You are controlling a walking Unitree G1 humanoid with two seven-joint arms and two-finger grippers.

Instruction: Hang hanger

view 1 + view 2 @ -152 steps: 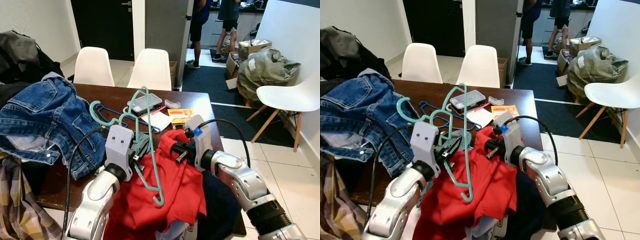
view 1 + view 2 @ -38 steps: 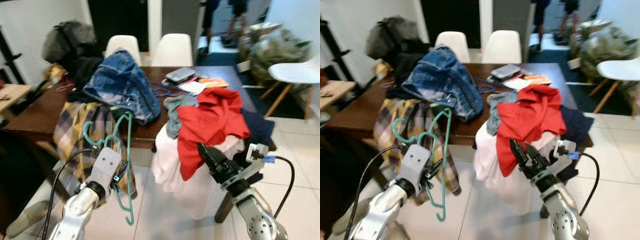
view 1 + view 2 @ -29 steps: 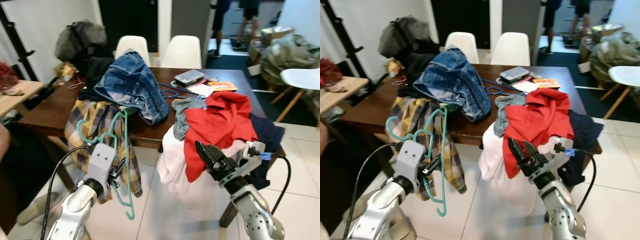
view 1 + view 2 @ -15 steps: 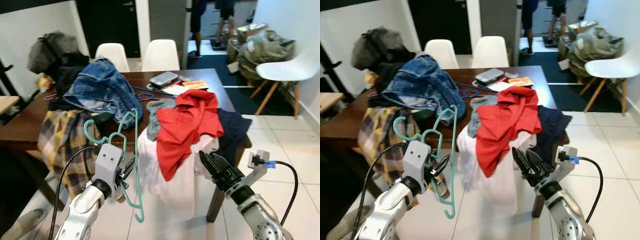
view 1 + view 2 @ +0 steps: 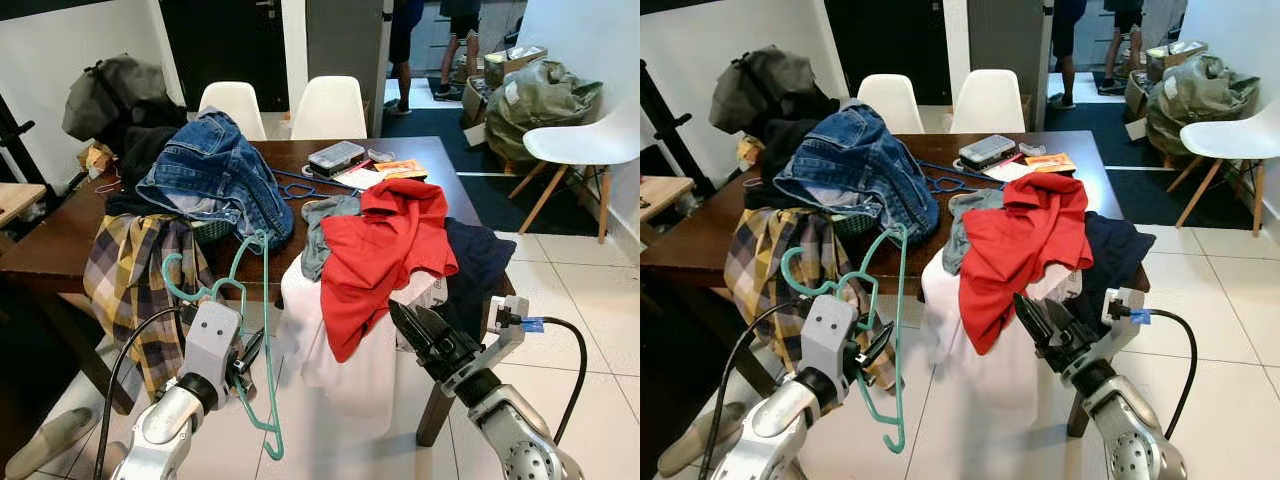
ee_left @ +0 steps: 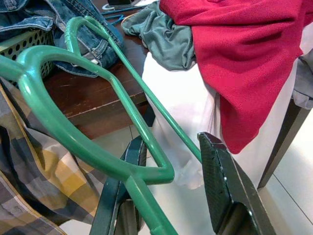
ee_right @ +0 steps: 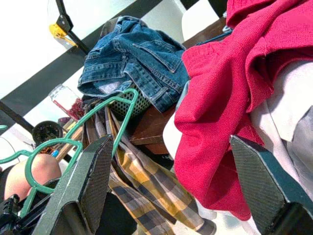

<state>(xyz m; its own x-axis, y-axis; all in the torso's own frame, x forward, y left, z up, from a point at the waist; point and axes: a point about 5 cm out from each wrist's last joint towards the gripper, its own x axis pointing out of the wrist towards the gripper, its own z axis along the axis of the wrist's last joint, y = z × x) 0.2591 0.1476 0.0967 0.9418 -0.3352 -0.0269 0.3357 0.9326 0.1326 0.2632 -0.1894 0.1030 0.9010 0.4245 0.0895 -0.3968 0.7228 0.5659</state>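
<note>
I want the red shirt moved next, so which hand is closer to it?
Right. The right hand is just below the red shirt; the left hand, holding the green hanger, is farther off.

The green plastic hanger was held turned on its side in my left gripper, hook up and toward my left, in the air before the table's clothes pile.

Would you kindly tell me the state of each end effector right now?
Left end effector: closed on the green hanger, held in front of the table.
Right end effector: open, holding nothing, near the red garment.
</note>
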